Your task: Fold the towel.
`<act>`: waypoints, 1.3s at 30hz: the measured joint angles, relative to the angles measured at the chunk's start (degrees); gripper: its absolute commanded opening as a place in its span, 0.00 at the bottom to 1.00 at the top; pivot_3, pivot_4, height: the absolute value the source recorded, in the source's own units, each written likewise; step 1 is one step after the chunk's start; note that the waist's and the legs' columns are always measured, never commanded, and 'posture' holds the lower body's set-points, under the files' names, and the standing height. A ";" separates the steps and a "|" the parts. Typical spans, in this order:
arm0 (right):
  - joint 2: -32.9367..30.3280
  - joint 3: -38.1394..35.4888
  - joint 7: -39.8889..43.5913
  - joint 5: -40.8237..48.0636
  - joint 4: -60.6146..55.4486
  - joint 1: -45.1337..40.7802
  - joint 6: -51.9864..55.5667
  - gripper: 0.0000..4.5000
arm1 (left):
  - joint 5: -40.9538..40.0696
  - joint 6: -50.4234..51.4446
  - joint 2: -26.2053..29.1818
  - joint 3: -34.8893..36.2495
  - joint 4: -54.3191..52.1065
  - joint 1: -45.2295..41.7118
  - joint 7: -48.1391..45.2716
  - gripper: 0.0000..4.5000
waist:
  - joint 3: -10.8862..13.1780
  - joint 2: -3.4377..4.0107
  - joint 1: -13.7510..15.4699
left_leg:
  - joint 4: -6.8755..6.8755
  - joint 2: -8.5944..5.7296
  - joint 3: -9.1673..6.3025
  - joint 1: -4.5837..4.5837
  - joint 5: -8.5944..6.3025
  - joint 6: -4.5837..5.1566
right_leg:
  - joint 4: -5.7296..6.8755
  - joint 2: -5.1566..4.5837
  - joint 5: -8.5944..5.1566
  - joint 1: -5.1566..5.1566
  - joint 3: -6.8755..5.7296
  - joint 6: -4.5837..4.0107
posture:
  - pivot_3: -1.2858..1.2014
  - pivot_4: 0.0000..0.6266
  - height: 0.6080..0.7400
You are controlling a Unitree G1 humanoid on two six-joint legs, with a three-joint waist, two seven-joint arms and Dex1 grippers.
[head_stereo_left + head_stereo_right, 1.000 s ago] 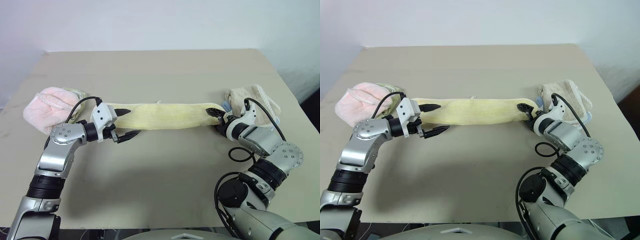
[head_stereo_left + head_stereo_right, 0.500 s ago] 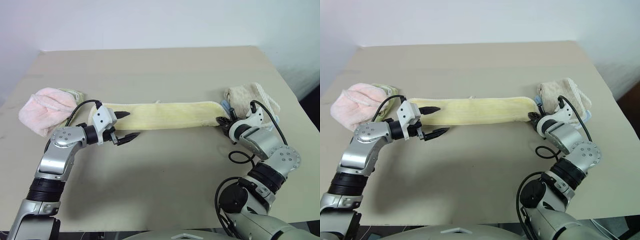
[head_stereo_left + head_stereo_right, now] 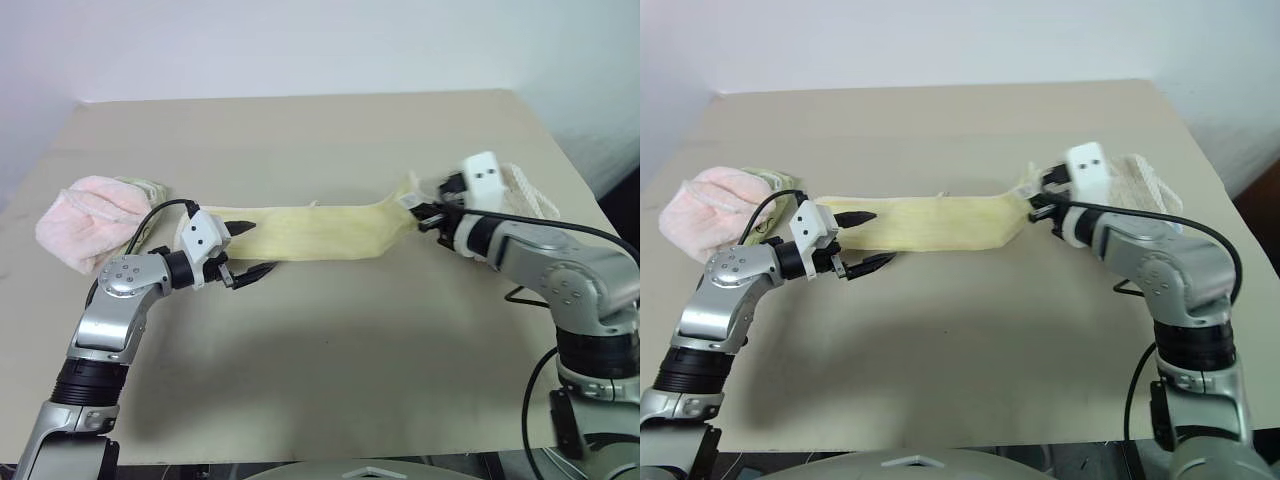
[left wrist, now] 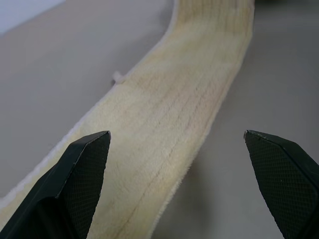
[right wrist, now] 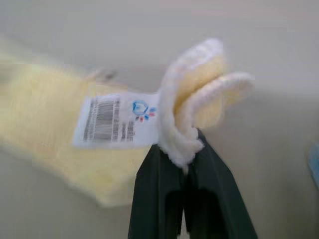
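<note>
The pale yellow towel [image 3: 310, 228] lies as a long narrow strip across the middle of the table, its right end lifted off the surface. My right gripper [image 3: 428, 212] is shut on that raised end, the bunched terry cloth and a white barcode tag [image 5: 117, 121] sticking out past its fingers [image 5: 172, 186]. At the towel's left end my left gripper [image 3: 250, 248] stands open, one finger [image 4: 75, 174] over the cloth and the other [image 4: 284, 174] over bare table beside its near edge.
A pink fluffy towel [image 3: 85, 215] sits bunched at the table's left edge. A beige cream towel [image 3: 525, 190] lies behind my right gripper near the right edge. The tan table [image 3: 320, 350] stretches wide in front of the yellow strip.
My right gripper has shut on the towel's right end, rolled over, and lifted it up and leftward off the table. The left gripper has stayed put, open.
</note>
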 measured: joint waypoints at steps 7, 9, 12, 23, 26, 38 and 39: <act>12.66 17.43 10.22 -12.90 14.51 -12.79 -10.58 0.00 | 0.01 0.28 -1.55 0.20 0.17 -0.33 1.93 1.00 | 0.03 -0.11 0.35 | 0.01 0.09 0.05 0.00 0.00 -0.01 | 0.00 0.03 0.14 -0.05 -0.04 -0.13 | 0.52 0.24 0.93; 16.40 20.16 11.07 -16.32 19.44 -14.36 -13.22 0.00 | 0.01 0.40 -1.66 0.18 -0.06 -0.23 2.50 1.00 | 0.02 -0.14 0.53 | 0.00 0.07 0.04 -0.05 -0.01 -0.02 | 0.01 0.01 0.16 -0.10 -0.04 -0.15 | 0.52 0.24 0.93; 19.32 21.03 12.27 -19.43 25.06 -14.68 -15.92 0.05 | -0.02 0.63 -1.50 0.91 -1.05 1.35 3.68 1.00 | 0.02 -0.14 0.57 | -0.02 -0.01 0.04 -0.13 -0.03 -0.02 | 0.00 -0.03 0.19 -0.17 -0.03 -0.19 | 0.52 0.24 0.93; 20.87 14.71 18.44 -19.67 24.31 -12.86 -16.21 0.83 | -2.48 5.09 -1.49 5.50 -6.46 6.55 7.84 1.00 | 0.02 -0.13 0.38 | -0.01 0.05 0.04 -0.33 -0.02 -0.06 | 0.15 0.06 0.27 -0.48 -0.01 -0.30 | 0.52 0.24 0.93; 21.39 11.18 18.52 -18.54 21.69 -11.73 -16.12 0.97 | -4.72 7.14 -2.70 7.66 -7.95 6.80 10.03 1.00 | 0.02 -0.13 0.39 | 0.00 0.04 0.04 -0.33 -0.02 -0.06 | 0.15 0.06 0.28 -0.48 -0.01 -0.29 | 0.52 0.24 0.93; 23.18 5.34 17.60 -22.68 34.45 -9.80 -26.97 0.28 | -17.81 23.94 -8.92 19.05 -18.49 13.05 25.72 1.00 | 0.00 -0.16 0.03 | 0.00 0.05 0.11 -0.21 -0.01 -0.08 | 0.17 0.12 0.31 -0.39 0.06 -0.26 | 0.52 0.24 0.93; 23.82 5.83 17.84 -23.48 36.40 -9.49 -28.32 0.19 | -18.97 25.36 -9.63 19.19 -19.63 13.79 26.80 1.00 | 0.00 -0.17 0.09 | 0.00 0.05 0.12 -0.20 -0.01 -0.08 | 0.18 0.19 0.31 -0.38 0.07 -0.26 | 0.52 0.24 0.93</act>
